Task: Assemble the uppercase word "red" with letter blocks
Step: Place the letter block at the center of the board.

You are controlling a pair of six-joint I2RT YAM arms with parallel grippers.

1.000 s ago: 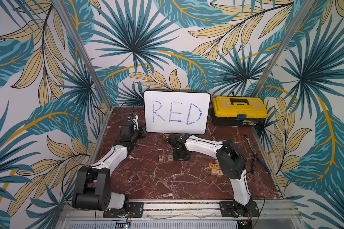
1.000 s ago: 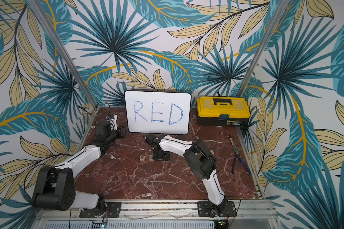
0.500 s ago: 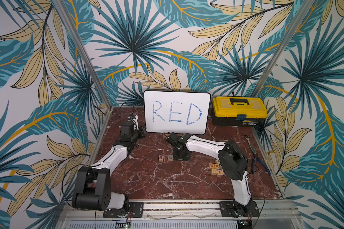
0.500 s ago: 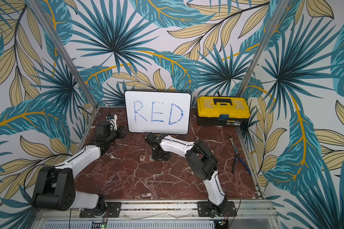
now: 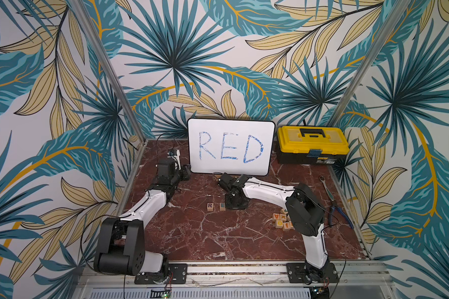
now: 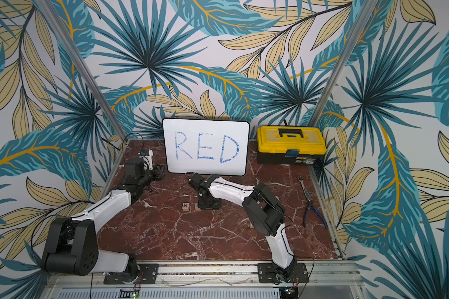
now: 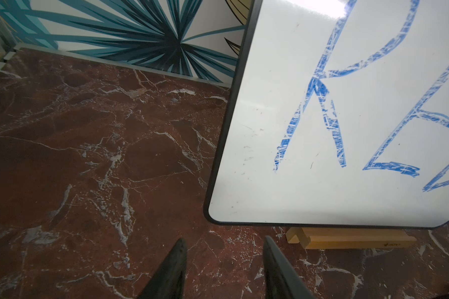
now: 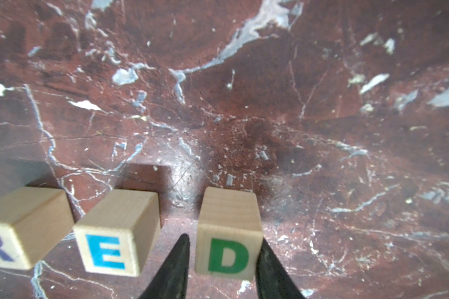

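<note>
Three pale wooden letter blocks stand in a row in the right wrist view: a dark R [image 8: 0, 248], a blue E [image 8: 109, 248] and a green D [image 8: 228, 256]. My right gripper [image 8: 224, 236] is part open around the D block, a small gap to the right of the E and level with it. In both top views the R [image 5: 210, 206] and E [image 5: 222, 206] show on the marble, and the right gripper [image 5: 234, 205] hides the D. My left gripper [image 7: 224, 242] hangs open and empty at the back left.
A whiteboard [image 5: 230, 147] with "RED" in blue handwriting leans on a wooden stand [image 7: 347, 238] at the back. A yellow toolbox [image 5: 313, 145] sits back right. Spare letter blocks [image 5: 281, 220] lie by the right arm's elbow. A wrench [image 5: 324, 183] and pliers [image 5: 340, 214] lie along the right edge.
The right arm's elbow has drifted slightly toward the front, while its gripper stays beside the E block. The left arm has not moved.
</note>
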